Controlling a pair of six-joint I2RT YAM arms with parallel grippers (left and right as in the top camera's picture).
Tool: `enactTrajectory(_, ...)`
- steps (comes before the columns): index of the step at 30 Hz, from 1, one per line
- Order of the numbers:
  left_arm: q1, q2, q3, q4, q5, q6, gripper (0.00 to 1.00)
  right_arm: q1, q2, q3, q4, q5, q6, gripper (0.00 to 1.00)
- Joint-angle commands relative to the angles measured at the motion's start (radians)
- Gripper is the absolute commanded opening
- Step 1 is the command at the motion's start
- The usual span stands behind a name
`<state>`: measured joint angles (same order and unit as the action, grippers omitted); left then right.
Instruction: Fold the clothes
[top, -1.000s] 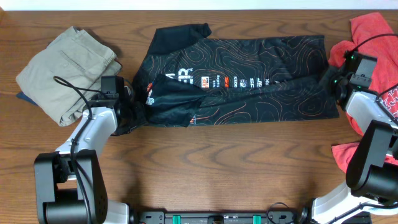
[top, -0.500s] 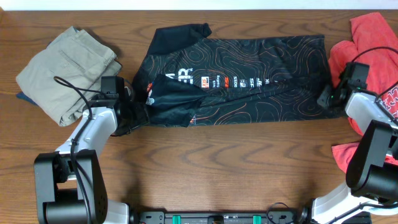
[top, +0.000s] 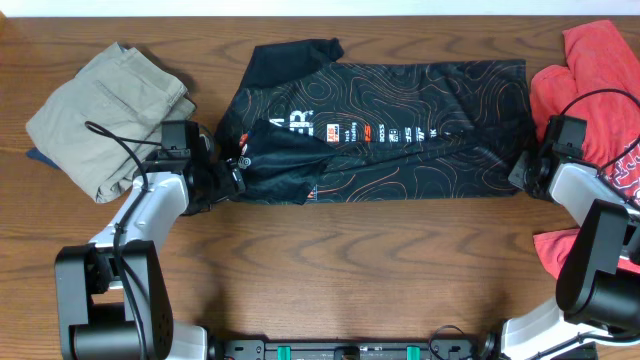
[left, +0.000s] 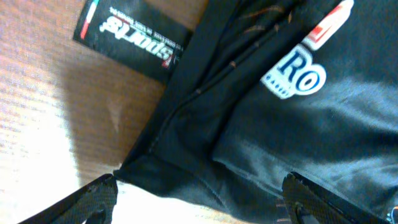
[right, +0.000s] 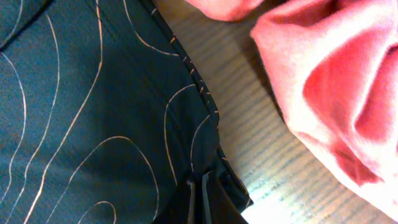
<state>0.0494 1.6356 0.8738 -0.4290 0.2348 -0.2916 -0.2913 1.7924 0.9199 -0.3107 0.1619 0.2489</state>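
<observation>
The left tool (top: 231, 181) stands wide astride the collar of the jersey (top: 400, 110), while the right tool (top: 521, 172) pinches its hem corner.

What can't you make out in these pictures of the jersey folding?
- Overhead: the jersey sponsor logos are too small to read.
- Left wrist: label text blurred.
- Right wrist: right gripper mostly cut off by the bottom edge.
- Overhead: red cloth cut off by the right edge.

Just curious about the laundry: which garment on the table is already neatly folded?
The khaki trousers at the left; the black jersey lies spread out, the red garment crumpled.
</observation>
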Motion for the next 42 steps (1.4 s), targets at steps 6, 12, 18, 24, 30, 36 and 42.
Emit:
enactTrajectory(6,0.002,0.045,-0.007,0.025,0.007,0.001,0.79,-0.01,0.039,-0.061,-0.084,-0.009,-0.002,0.01)
enactTrajectory(12,0.002,0.122,-0.007,0.038,0.007,0.002,0.5,-0.01,0.039,-0.061,-0.102,-0.009,-0.003,0.01)
enactTrajectory(18,0.003,0.124,-0.007,-0.033,0.004,0.002,0.06,-0.01,0.039,-0.061,-0.17,-0.009,-0.002,0.01)
enactTrajectory(24,0.053,0.083,-0.007,-0.282,-0.072,0.002,0.06,-0.01,0.039,-0.061,-0.367,-0.013,0.036,0.01)
enactTrajectory(30,0.126,0.016,-0.007,-0.502,-0.095,0.006,0.06,-0.01,0.038,-0.061,-0.542,-0.023,0.066,0.01)
enactTrajectory(36,0.153,-0.108,-0.005,-0.554,-0.142,0.006,0.09,-0.01,0.002,-0.048,-0.564,-0.052,0.071,0.01)
enactTrajectory(42,0.152,-0.24,0.059,-0.53,-0.024,0.011,0.79,-0.01,-0.114,0.087,-0.571,-0.131,0.069,0.33)
